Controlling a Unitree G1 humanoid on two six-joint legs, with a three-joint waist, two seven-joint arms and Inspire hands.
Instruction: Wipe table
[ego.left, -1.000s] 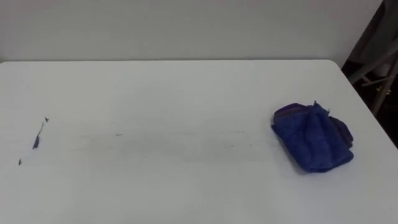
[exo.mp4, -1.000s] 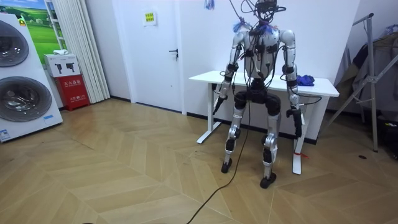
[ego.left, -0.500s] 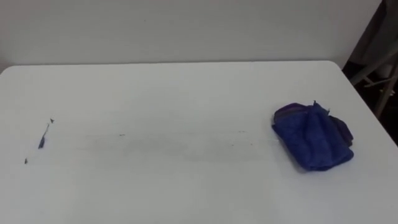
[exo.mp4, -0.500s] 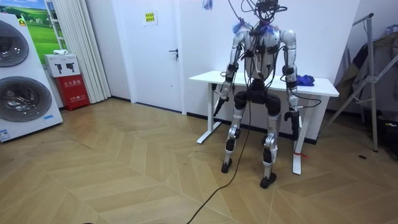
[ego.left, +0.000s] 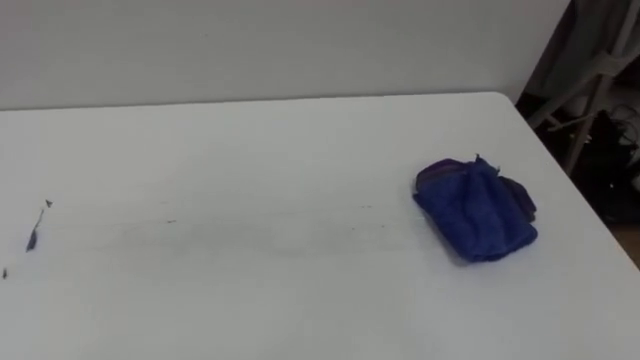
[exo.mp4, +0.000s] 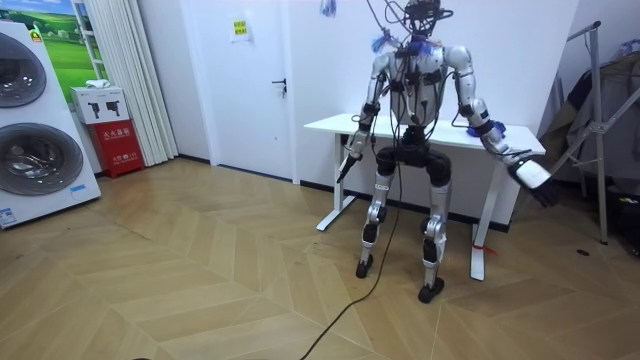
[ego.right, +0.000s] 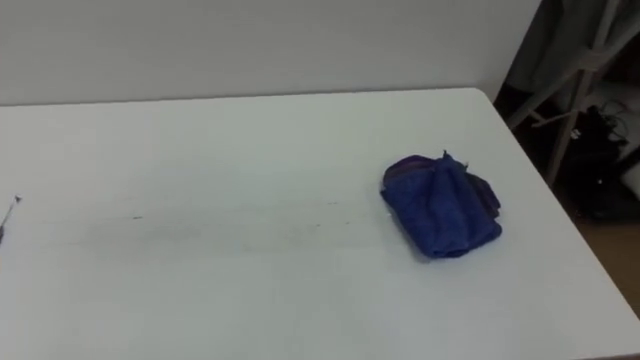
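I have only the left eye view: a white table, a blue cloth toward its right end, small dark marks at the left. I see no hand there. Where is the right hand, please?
Observer: In the room view the right hand is held out sideways near the table's end on the cloth's side, not touching the blue cloth.
Operator: And the left hand?
Observer: The left hand hangs at the robot's side, below the tabletop.
Operator: Does the robot stand close to the table?
Observer: Yes, it stands upright at the table's long side, facing it.
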